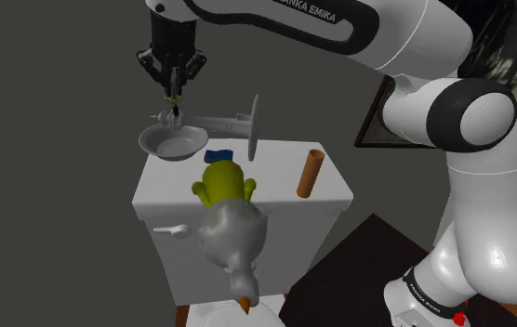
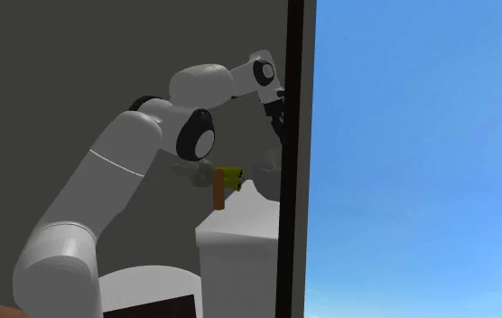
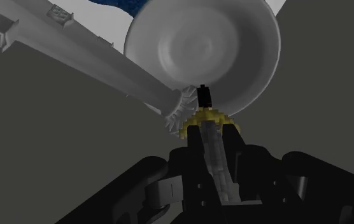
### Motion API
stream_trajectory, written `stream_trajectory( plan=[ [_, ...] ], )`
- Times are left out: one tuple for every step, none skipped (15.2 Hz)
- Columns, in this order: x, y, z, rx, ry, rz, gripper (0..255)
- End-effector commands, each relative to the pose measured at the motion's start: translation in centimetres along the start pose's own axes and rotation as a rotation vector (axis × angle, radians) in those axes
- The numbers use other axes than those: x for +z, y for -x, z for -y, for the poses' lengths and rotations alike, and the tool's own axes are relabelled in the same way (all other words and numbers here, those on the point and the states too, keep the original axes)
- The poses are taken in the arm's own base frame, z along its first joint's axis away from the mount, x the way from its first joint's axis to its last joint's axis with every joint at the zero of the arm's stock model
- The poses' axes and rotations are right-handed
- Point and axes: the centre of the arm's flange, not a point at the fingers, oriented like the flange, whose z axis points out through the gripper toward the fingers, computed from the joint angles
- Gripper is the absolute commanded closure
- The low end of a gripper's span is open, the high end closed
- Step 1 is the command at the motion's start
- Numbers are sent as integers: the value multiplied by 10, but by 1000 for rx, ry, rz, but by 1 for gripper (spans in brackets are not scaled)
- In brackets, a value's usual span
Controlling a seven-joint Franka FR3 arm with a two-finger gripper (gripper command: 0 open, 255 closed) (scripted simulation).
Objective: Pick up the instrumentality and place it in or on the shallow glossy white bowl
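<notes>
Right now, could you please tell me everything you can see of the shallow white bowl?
The bowl is round, shallow, glossy white, upright and empty, on the white box's far corner at the shoulder view's left. A long white rod passes its rim; contact unclear. The tool hangs above it, shut on a yellow-ringed piece.

Claw [image 1: 173,91], clamped on geared pin [image 1: 172,100], hangs over bowl [image 1: 159,145]. Bowl inside bare, so the straight drop is open.

Grey rod [image 1: 218,122] lies just beside the bowl on the shoulder view's right. Its upright disc [image 1: 254,124] walls off that side.

Blue thing [image 1: 219,155], yellow-green thing [image 1: 221,181] and white bird [image 1: 231,237] crowd the middle and front of the tank [image 1: 275,184].

Orange tube [image 1: 310,173] stands upright, well apart to the right, with a bare strip between disc and tube.

Left of the bowl: open air past the tank edge.

Wrist view: rod [image 3: 74,48] crosses close beside the pin's tip.
</notes>
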Motion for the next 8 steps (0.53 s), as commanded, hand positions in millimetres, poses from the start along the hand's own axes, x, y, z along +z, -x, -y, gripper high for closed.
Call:
stream_trajectory(
  plan=[
    [11, -5, 11, 6, 9, 2, 255],
    [16, -4, 11, 6, 9, 2, 255],
    [21, -2, 11, 6, 9, 2, 255],
    [26, 0, 11, 6, 9, 2, 255],
    [31, 1, 10, 6, 9, 2, 255],
    [36, 3, 10, 6, 9, 2, 255],
    [41, 5, 10, 6, 9, 2, 255],
    [46, 6, 10, 6, 9, 2, 255]
  ],
)
